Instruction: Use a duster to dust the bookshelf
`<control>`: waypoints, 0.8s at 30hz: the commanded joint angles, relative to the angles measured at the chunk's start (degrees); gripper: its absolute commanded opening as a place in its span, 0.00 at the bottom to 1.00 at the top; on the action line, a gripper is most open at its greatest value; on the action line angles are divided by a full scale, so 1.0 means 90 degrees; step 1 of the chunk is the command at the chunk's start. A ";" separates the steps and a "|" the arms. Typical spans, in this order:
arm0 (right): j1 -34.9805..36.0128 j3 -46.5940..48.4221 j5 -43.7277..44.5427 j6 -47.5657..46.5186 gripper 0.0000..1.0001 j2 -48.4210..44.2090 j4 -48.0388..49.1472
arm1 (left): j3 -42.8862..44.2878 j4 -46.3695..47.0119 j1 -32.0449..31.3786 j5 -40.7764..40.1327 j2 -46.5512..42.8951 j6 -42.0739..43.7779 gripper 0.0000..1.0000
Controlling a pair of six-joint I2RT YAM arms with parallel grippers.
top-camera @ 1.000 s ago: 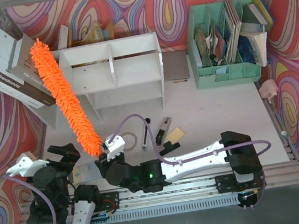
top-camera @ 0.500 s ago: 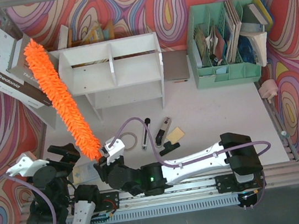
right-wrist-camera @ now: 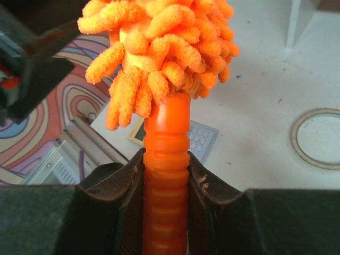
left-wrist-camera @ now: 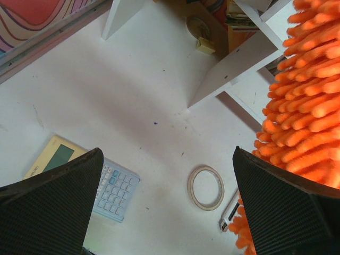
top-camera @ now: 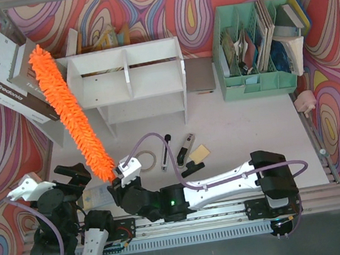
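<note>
orange duster (top-camera: 69, 110) is clamped by its handle in the right gripper (right-wrist-camera: 166, 175), its long axis running up and left, tip just beside the left end of the shelf (top-camera: 126, 76). the shelf lies to its right. left gripper (left-wrist-camera: 167, 180) gapes wide, empty.

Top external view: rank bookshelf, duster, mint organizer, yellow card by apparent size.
1. bookshelf
2. mint organizer, close behind
3. duster: longest of all but narrow; it looks raised toward the camera, so this rank is unsure
4. yellow card, clearly smallest
</note>
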 commanded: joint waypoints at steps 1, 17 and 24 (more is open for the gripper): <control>0.0195 0.0034 0.0116 -0.0672 0.00 -0.0240 0.0963 | -0.0030 -0.0011 0.0039 0.0029 0.0046 0.0025 0.98; -0.0052 0.0349 -0.0057 0.0107 0.00 -0.0078 -0.0083 | -0.0038 0.0006 0.0039 0.0059 0.0065 0.0029 0.98; 0.0221 0.0374 0.0059 -0.0957 0.00 -0.0169 0.0659 | -0.0038 0.0007 0.0039 0.0051 0.0075 0.0044 0.98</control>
